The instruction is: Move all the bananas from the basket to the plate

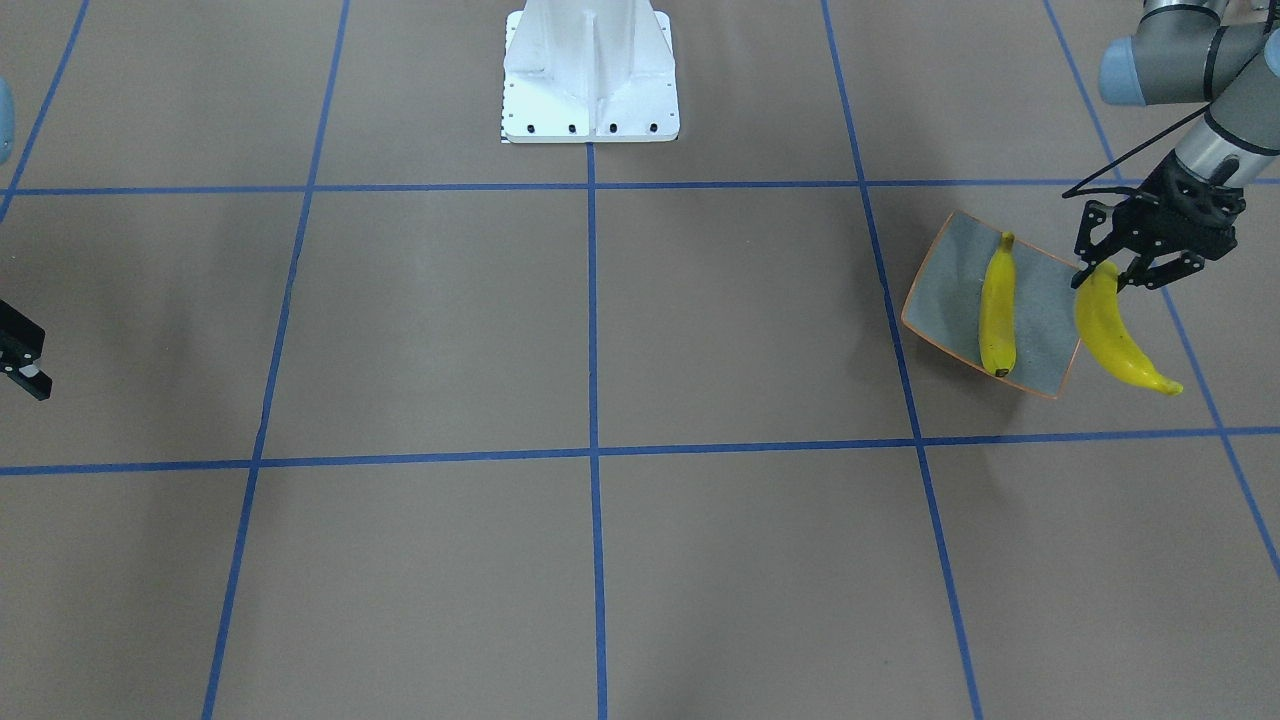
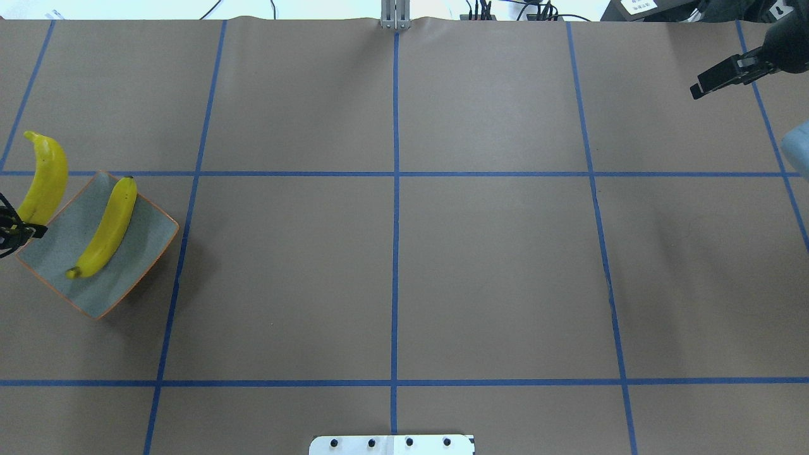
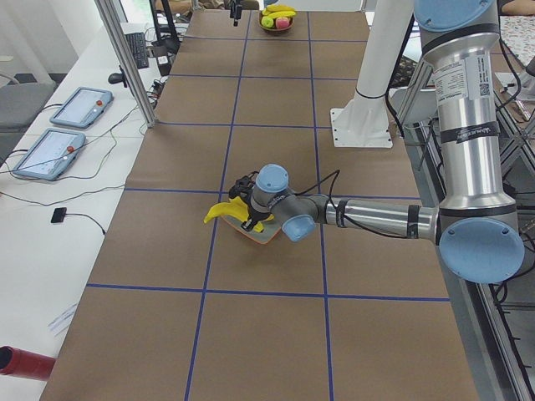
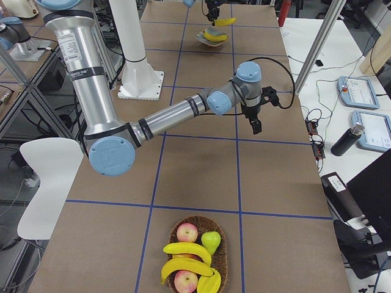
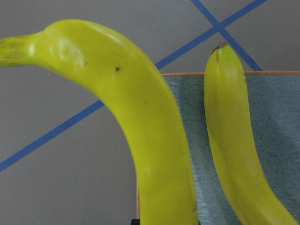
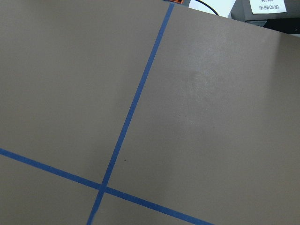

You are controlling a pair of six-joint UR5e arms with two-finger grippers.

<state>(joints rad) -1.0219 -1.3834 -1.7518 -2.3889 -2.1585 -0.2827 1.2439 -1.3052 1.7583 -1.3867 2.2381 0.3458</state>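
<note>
Near the left end of the desk (image 2: 493, 272), my left pincer (image 1: 1112, 275) is clamped on one end of a long curved banana (image 1: 1112, 335), which juts out past the rim of the square grey-blue plate (image 1: 945, 290). One straighter banana (image 1: 998, 310) lies flat on that plate. My right pincer (image 2: 711, 82) hangs toward the right end, wide open. At the right end, a wicker basket (image 4: 174, 235) holds more bananas (image 4: 186, 249), apples (image 4: 187, 232) and a pear (image 4: 211, 241).

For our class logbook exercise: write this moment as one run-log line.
left gripper: shut on held banana, at plate edge | plate: one lying banana | basket: bananas inside | right gripper: away, open
</note>
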